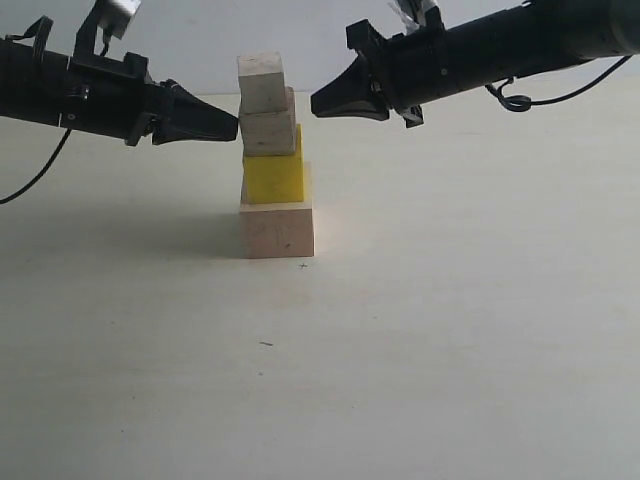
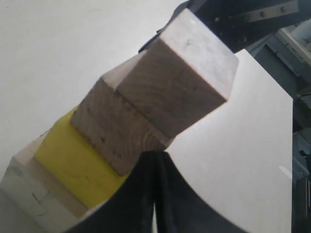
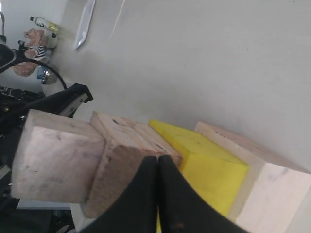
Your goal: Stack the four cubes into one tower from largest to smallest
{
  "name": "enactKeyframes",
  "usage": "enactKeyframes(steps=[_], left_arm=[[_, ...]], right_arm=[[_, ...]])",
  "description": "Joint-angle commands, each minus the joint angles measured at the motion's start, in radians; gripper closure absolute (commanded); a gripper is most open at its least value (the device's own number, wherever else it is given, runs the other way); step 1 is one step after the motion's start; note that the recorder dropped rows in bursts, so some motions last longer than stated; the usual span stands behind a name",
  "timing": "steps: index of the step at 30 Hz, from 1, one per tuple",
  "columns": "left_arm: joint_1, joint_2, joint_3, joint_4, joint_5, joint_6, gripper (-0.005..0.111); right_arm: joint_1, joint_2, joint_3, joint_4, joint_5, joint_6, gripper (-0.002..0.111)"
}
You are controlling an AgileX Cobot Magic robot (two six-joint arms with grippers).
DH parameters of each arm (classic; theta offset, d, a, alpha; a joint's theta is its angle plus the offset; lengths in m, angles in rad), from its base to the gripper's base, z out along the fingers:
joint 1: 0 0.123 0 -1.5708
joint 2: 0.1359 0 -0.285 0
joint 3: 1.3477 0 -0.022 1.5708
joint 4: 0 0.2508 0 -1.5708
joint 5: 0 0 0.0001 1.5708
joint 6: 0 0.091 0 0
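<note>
The tower [image 1: 272, 160] is seen standing on the table [image 1: 450, 330]: pale cube [image 1: 277, 230] at the bottom, then yellow cube [image 1: 272, 178], brown cube [image 1: 268, 133], and pinkish cube [image 1: 262, 82] on top, all set slightly askew. The left gripper [image 1: 232, 125] is held with jaws pressed together on nothing, its tip at the brown cube's left side; contact cannot be judged; the right gripper [image 1: 318, 102] is likewise closed and empty, its tip just clear of the tower's right side.
</note>
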Motion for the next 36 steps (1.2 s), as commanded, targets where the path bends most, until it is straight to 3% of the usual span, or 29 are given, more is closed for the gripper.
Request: enactKeyframes(steps=[1, 36], left_arm=[[-0.003, -0.002, -0.005, -0.007, 0.01, 0.006, 0.107], [-0.003, -0.002, -0.005, 0.001, -0.001, 0.006, 0.107]], right_arm=[[-0.004, -0.004, -0.042, 0.015, 0.049, -0.004, 0.108], [-0.008, -0.063, -0.044, -0.001, 0.094, 0.04, 0.108]])
